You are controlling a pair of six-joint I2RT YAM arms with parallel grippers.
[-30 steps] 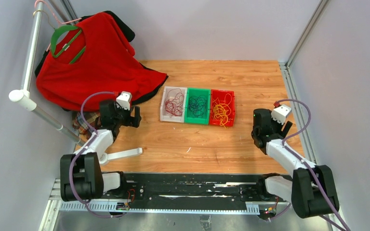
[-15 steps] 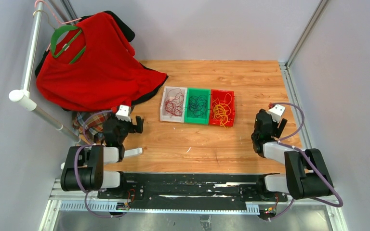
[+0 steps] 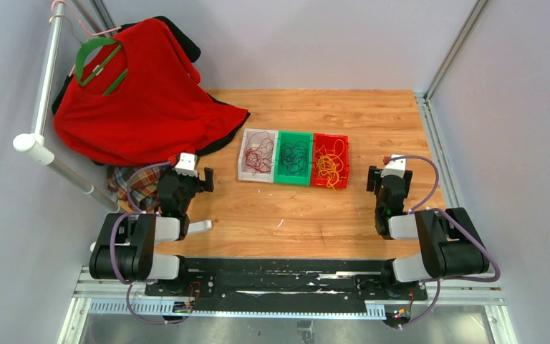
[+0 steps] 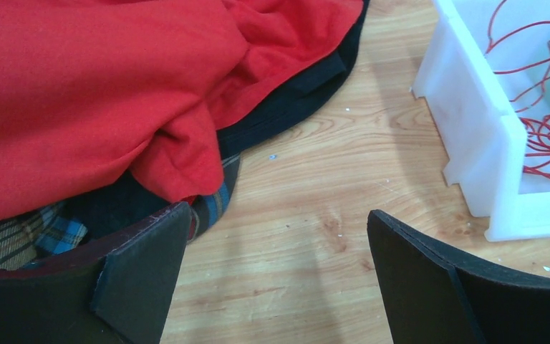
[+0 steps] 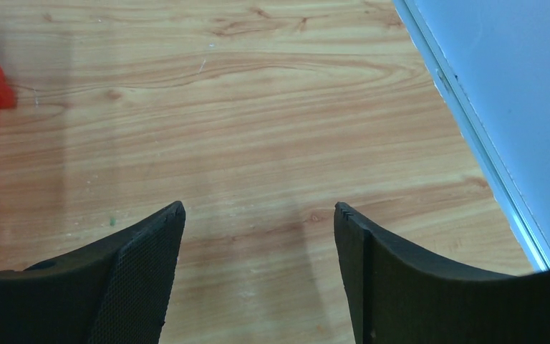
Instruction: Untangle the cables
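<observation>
Cables (image 3: 293,159) in three bins set side by side, touching, mid-surface (image 3: 315,215): dark red curls in white bin (image 3: 241,161), dark purple-black in green bin (image 3: 293,182), yellow-orange in red bin (image 3: 344,154). Sorted by colour as far as visible, but looped on themselves inside each bin. Whether fully untangled, cannot tell from above.

Left pincer (image 4: 276,236): spread wide, empty, low over bare wood between red shirt (image 4: 79,86) and white bin, plaid cloth (image 4: 36,240) just beside its left finger. Right pincer (image 5: 258,215): spread wide too, empty, over bare wood right of red bin, well apart from any wire.

Likely trouble from here:
- Grabbing a whole clump rather than one strand. Too thin and springy to single out, so knots likely pulled tighter.
- Dragging or tipping a bin on the lift. Light-looking bins, loops apt to hook on rims.
- Springing a freed curl over the shared wall into the neighbouring colour.
- Snagging shirt or plaid cloth on a leftward swing of left pincer, fabric being very near.
- Closing on nothing, wire slipping out between the pads.
- Crossing arms over the middle bin when reaching in with both at once.
</observation>
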